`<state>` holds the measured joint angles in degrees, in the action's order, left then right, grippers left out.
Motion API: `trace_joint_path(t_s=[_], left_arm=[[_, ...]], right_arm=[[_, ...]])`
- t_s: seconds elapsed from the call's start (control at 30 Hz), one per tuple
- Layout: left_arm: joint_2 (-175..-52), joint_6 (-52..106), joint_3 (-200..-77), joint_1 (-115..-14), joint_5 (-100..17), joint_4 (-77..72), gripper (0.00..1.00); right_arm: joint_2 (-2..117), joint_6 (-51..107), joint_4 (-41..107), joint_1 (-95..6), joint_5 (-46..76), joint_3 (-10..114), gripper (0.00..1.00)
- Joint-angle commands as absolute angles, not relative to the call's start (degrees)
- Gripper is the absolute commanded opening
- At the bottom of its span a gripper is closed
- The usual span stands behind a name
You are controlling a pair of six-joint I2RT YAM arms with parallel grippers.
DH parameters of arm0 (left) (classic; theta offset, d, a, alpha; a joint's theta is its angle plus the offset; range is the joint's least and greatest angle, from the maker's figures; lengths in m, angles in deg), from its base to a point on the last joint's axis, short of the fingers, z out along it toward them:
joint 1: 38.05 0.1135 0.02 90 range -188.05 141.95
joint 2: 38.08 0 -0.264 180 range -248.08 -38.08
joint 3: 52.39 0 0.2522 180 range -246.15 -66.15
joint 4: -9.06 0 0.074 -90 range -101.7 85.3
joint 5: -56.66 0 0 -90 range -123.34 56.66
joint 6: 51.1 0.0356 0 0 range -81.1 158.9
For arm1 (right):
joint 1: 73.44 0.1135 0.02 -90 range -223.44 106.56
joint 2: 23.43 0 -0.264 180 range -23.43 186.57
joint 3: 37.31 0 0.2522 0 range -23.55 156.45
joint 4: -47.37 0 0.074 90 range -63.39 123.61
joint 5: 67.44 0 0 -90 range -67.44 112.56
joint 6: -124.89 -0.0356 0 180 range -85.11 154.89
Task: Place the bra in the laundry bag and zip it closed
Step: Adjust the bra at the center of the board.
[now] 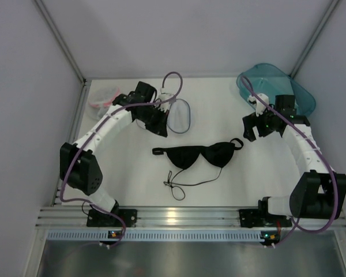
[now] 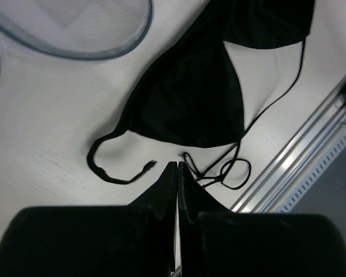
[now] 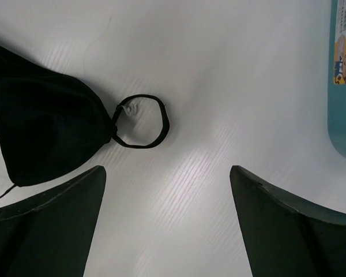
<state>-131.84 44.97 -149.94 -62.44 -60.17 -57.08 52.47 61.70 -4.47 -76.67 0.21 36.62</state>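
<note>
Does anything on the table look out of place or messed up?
Nothing is spilled or damaged. The bra lies spread out mid-table, outside the laundry bag, its thin straps trailing in a loose tangle toward the near edge. The left hand is shut on nothing.

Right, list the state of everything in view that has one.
laundry bag: lying flat, bra not inside, zip unclear.
bra: spread flat, outside the bag.
left gripper: shut, nothing visibly held.
right gripper: open, holding nothing.
teal bin: far right, contents unclear.
</note>
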Motion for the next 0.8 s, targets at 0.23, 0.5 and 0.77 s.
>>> trace_joint_path(t_s=[0.23,0.5,0.77], left_arm=[[-142.85,39.16,-153.78,-71.19,-68.79,-52.43,0.00],[-129.41,65.65,-140.70,-70.22,-58.48,-62.13,0.38],[-119.02,106.45,-128.46,-70.05,-53.73,-66.40,0.55]], right_arm=[[56.11,60.91,-10.85,-78.98,-1.44,42.37,0.90],[55.32,64.15,-12.27,-81.62,-2.05,41.50,0.90],[57.25,63.90,-11.65,-81.71,-4.25,41.58,0.91]])
